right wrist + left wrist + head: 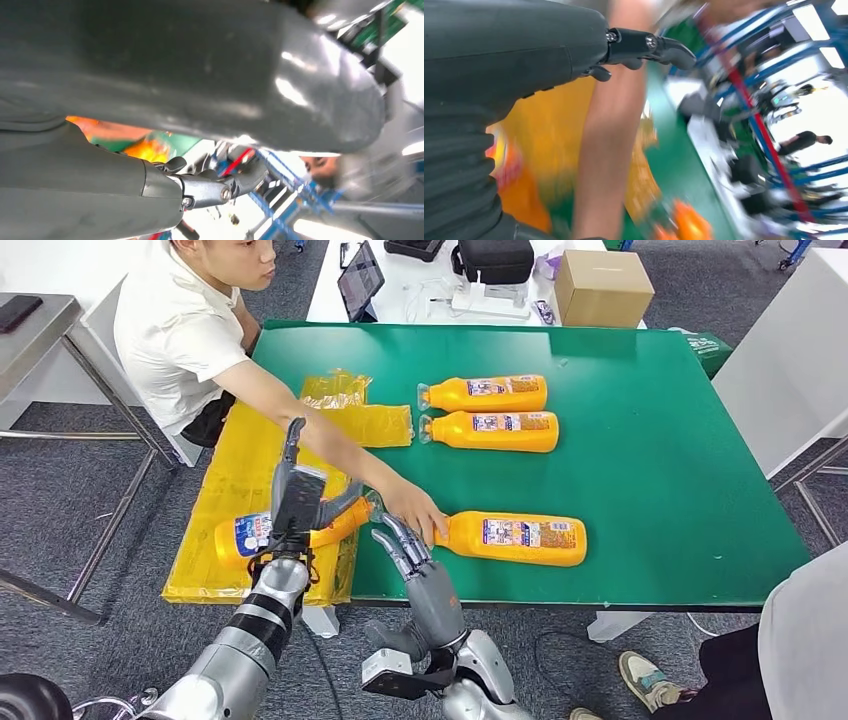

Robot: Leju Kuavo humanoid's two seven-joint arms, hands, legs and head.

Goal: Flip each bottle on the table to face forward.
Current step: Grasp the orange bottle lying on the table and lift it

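In the head view the left hand (298, 502) was open above an orange bottle (262, 531) on the yellow packaging (232, 490) at the green desk (650, 470) edge; the right hand (412, 562), fingers apart and holding nothing, hovered just beside a second bottle (512, 537) touched by a person's hand (412, 508); two more bottles (487, 393) lay farther back. In the left wrist view, blur softened the bottle and the person's forearm (610, 150).

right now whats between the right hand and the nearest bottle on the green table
In the head view, a person's hand lies between the right hand and the nearest bottle, resting on that bottle's neck end.
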